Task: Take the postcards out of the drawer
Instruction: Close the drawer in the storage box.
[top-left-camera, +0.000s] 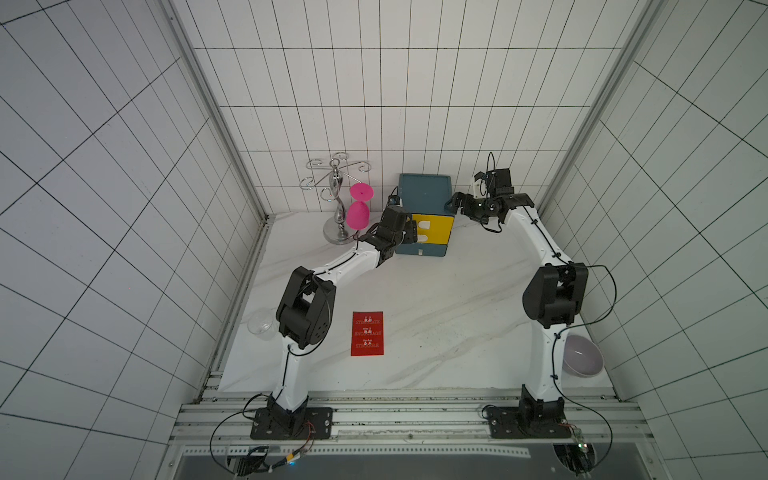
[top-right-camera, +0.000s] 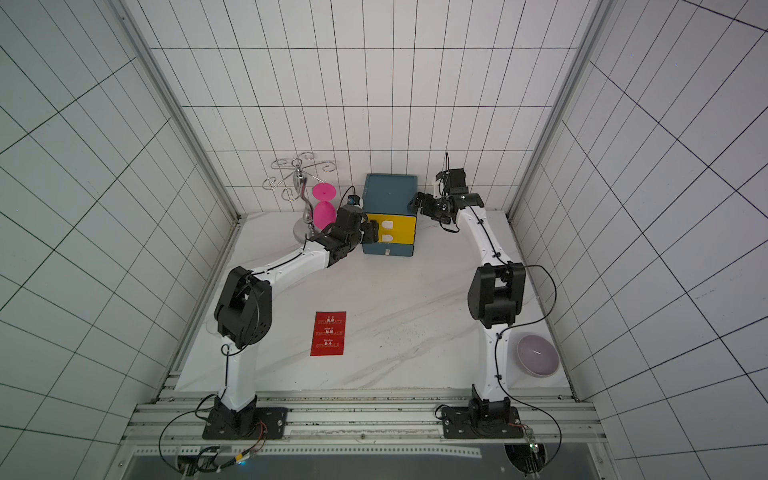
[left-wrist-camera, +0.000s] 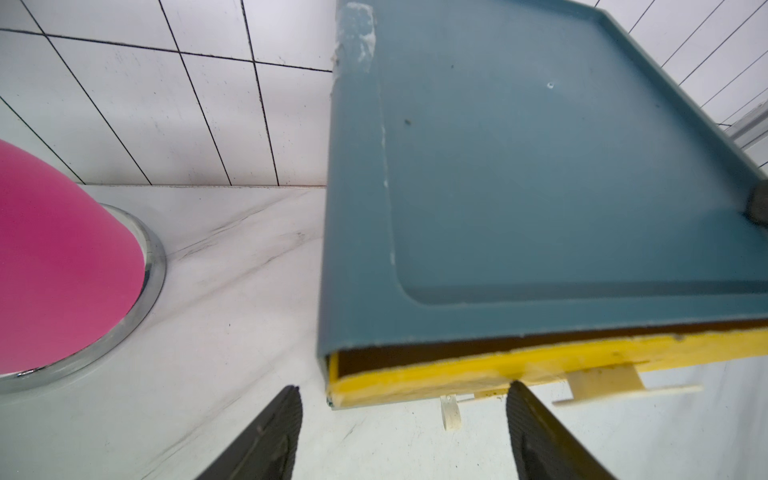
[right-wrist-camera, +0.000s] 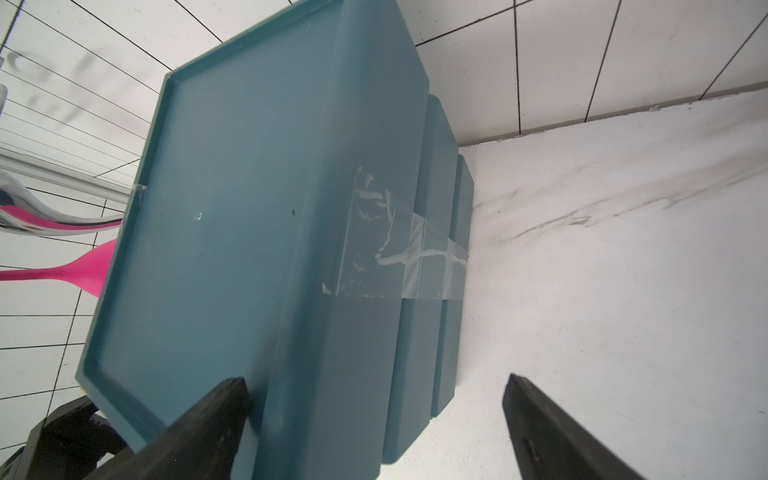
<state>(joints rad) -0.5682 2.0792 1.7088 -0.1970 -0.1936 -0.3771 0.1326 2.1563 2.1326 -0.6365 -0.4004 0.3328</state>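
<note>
Left gripper (top-left-camera: 412, 232) is right up against the yellow drawer fronts (top-left-camera: 436, 228) of the blue cabinet (top-left-camera: 424, 193). Right gripper (top-left-camera: 454, 204) is at the cabinet's opposite side. One red postcard (top-left-camera: 367, 333) lies well in front of both grippers.

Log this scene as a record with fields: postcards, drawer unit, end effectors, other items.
postcards: one red postcard visible, flat on the table
drawer unit: blue, yellow fronts, at the table's back edge
left end effector: open, empty, at the unit's front left corner
right end effector: open, empty, at the unit's right top edge
others: pink glass on chrome rack; purple bowl; clear glass
</note>
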